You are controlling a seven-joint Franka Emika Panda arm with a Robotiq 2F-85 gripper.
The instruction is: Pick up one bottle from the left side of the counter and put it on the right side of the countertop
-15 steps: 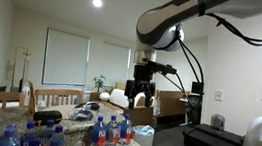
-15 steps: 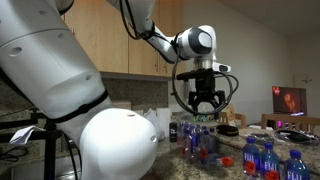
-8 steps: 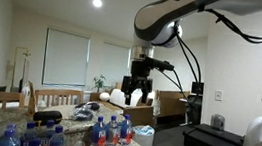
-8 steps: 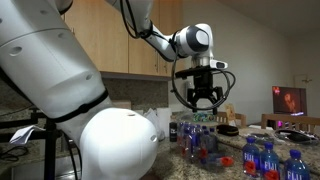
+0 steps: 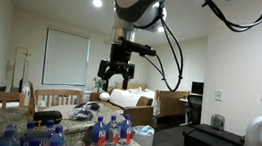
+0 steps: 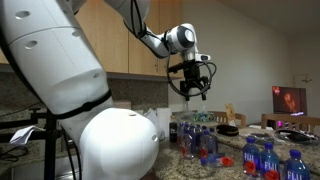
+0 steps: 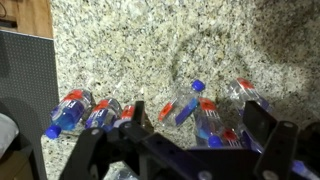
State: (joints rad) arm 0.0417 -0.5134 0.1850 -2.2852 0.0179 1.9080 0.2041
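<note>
1. I am holding the jaws high above the desk (image 7: 150,50) — they are standing apart, gripping nothing.
2. The bottle (image 7: 185,103) is sitting on the speckled desk in a group of others alike, well below the jaws.

bottles (image 7: 187,100): roughly seven in the wrist view, a few half hidden so can't nail it
upright bottles (image 5: 111,131): three bunched together in an exterior view, plus more nearby I can't count
counter (image 7: 150,40): one
gripper (image 5: 116,81): one
arm (image 5: 139,4): one
ceiling lights (image 5: 97,2): two
</note>
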